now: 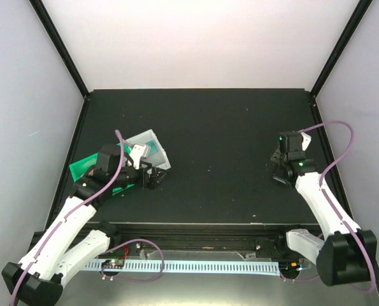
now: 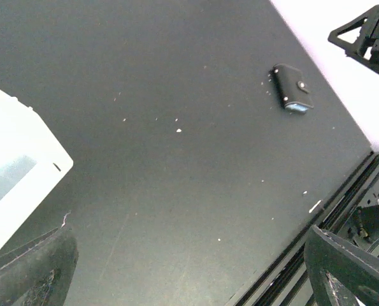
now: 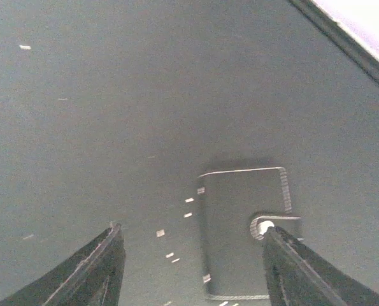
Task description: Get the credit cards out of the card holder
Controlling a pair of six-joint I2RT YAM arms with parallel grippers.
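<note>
While the card holder (image 3: 243, 236) lies flat and shut near the right edge of the table (image 3: 81, 95), its snap tab (image 3: 283, 220) fastened, you cannot see the credit cards. Your right gripper (image 3: 192, 229) hangs over it with its jaws apart, one finger at the tab, pinching nothing. Risk noted: squeezing across a flat holder may just shove it sideways. Your left gripper (image 2: 189, 236) stands spread and empty beside the white bin (image 2: 17, 172), towards the left edge.

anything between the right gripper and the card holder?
Nothing visible. In the right wrist view the card holder lies flat on the table just below the right gripper. Its jaws are open and only bare table shows around it. The holder's snap tab looks fastened.
</note>
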